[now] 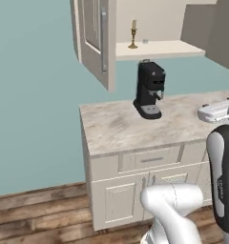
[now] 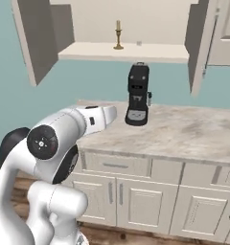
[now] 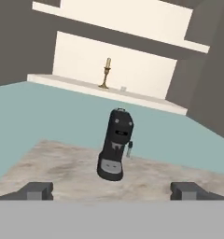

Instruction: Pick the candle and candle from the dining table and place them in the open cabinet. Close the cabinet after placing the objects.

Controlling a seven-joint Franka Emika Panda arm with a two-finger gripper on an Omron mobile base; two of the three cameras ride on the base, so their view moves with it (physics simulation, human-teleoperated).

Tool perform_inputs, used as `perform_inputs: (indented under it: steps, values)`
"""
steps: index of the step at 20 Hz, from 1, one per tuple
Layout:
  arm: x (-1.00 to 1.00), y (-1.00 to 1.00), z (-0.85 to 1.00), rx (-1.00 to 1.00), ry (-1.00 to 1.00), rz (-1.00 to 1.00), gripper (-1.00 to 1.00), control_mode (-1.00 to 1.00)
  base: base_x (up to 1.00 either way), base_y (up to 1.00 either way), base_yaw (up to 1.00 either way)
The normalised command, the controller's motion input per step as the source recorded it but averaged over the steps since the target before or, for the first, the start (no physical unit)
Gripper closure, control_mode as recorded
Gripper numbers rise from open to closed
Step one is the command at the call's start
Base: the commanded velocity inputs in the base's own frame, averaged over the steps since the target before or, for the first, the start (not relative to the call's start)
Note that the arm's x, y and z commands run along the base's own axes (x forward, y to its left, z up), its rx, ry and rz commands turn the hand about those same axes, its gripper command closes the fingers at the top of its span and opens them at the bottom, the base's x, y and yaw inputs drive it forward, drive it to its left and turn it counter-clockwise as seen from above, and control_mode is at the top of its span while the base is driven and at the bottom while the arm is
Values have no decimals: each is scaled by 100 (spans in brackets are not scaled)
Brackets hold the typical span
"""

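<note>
Hand view: pincer [image 3: 112, 190] jaws wide apart, empty. One candle [image 3: 106, 73] stands upright on the cabinet [image 1: 95, 38] shelf, far above the counter [image 2: 184, 131]. Likely light, top-heavy, slick brass; you'd grip the stem.

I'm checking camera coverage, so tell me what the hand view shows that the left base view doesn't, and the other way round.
Hand view alone: the wide gap between the end effector's dark fingertips, with nothing in it, and an upper shelf inside the cabinet.

Left base view alone: the cream cupboards and drawer under the counter, the wooden floor, and the robot's arm.

Both: one candle on the cabinet's shelf, the black coffee machine and the marble counter.
</note>
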Motion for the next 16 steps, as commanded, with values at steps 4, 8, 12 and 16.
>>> perform_inputs:
  steps: [4,8,12,16]
  values:
    - [0,0,0,0,0,0,-100,100,-70,2,-56]
    - [0,0,0,0,0,0,-100,100,-44,0,-62]
    - [0,0,0,0,0,0,-100,100,-36,0,-63]
    - [0,0,0,0,0,0,-100,100,-29,0,-62]
